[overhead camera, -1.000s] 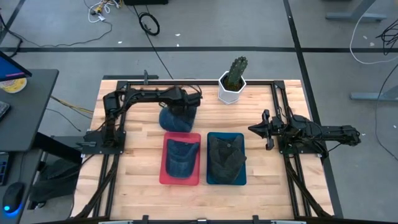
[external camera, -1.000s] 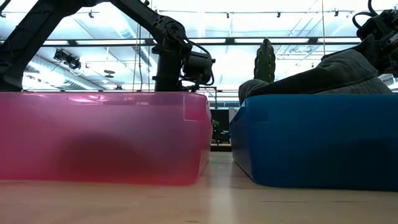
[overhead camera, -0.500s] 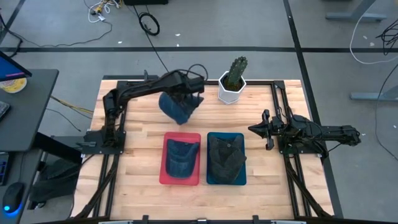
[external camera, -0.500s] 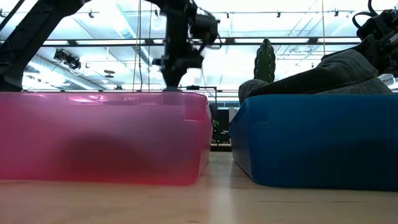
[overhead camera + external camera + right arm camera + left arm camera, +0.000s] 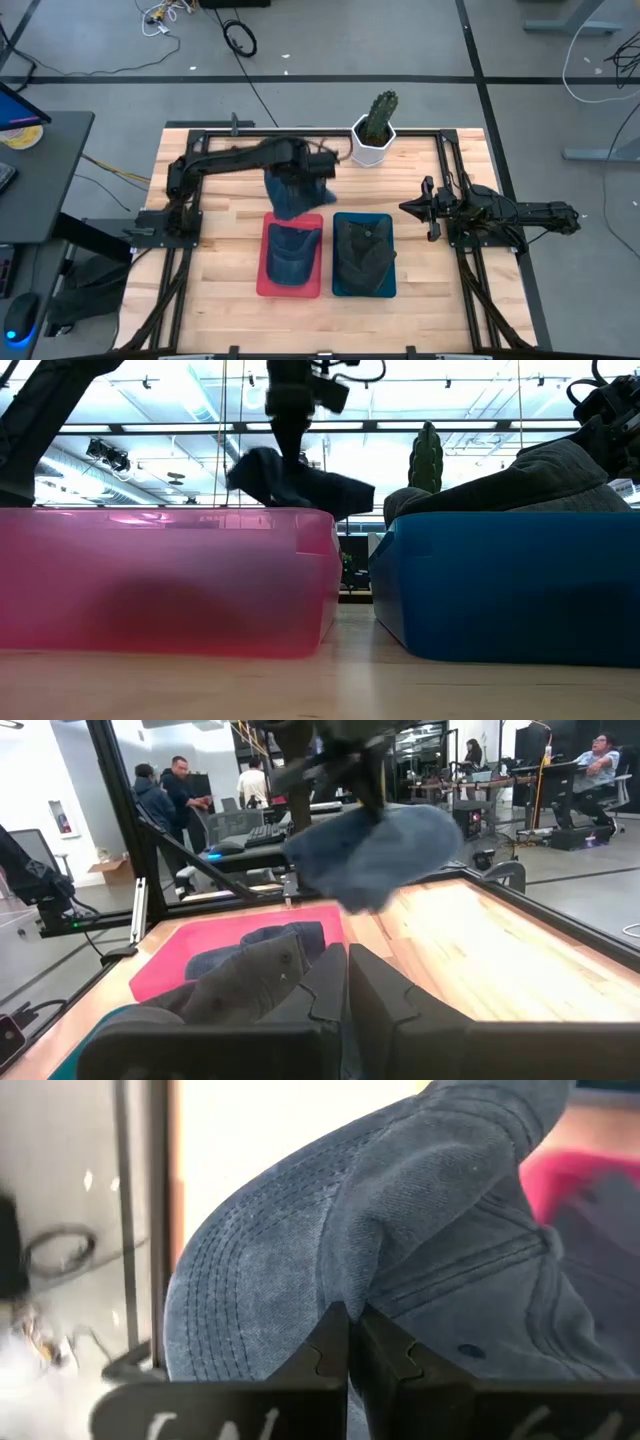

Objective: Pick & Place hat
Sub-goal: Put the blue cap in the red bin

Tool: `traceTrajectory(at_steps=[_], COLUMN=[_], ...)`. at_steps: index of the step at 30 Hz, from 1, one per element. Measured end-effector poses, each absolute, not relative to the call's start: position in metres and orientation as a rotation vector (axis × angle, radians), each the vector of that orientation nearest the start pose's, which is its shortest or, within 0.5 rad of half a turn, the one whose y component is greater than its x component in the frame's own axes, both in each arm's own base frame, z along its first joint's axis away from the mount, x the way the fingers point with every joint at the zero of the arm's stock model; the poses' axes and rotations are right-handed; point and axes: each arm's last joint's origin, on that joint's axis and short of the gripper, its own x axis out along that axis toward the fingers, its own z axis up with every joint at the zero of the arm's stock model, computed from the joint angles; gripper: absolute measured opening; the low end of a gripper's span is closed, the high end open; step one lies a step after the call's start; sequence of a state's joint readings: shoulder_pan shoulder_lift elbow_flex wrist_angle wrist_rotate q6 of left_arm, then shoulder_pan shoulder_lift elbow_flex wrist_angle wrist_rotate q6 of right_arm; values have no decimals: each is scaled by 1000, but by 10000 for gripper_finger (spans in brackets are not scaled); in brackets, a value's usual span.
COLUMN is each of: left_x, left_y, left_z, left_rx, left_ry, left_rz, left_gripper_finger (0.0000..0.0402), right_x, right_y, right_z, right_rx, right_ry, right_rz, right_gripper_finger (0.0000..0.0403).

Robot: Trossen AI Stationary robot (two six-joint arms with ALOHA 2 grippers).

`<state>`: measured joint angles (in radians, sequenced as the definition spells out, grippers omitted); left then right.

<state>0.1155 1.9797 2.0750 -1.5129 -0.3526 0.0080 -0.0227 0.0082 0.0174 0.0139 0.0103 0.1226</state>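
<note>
Hat (image 5: 292, 192), blue denim cap with stitched brim, hanging crumpled in the air, pinched in the left pincer (image 5: 318, 168), above the far edge of the red bin (image 5: 262, 268) that contains a second blue cap (image 5: 292, 255).

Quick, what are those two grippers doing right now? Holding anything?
Left gripper: closed on a blue denim cap, held above the red bin.
Right gripper: closed, holding nothing.
</note>
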Motion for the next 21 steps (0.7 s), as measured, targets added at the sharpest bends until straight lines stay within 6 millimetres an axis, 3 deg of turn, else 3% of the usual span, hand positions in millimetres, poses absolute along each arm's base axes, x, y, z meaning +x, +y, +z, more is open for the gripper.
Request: traceTrajectory(at_steps=[6, 13, 21], left_x=[377, 375, 372], left_y=[8, -40, -80], left_z=[334, 334, 334], left_rx=[333, 374, 416], left_ry=[1432, 1411, 1362], left_rz=[159, -29, -98], left_gripper_finger=[6, 6, 6], right_x=[97, 97, 97], right_y=[-2, -2, -2], right_z=[170, 170, 170], right_rx=[122, 122, 122], right_ry=[-25, -25, -25], right_rz=[-31, -31, -31], right_gripper_finger=[21, 21, 21])
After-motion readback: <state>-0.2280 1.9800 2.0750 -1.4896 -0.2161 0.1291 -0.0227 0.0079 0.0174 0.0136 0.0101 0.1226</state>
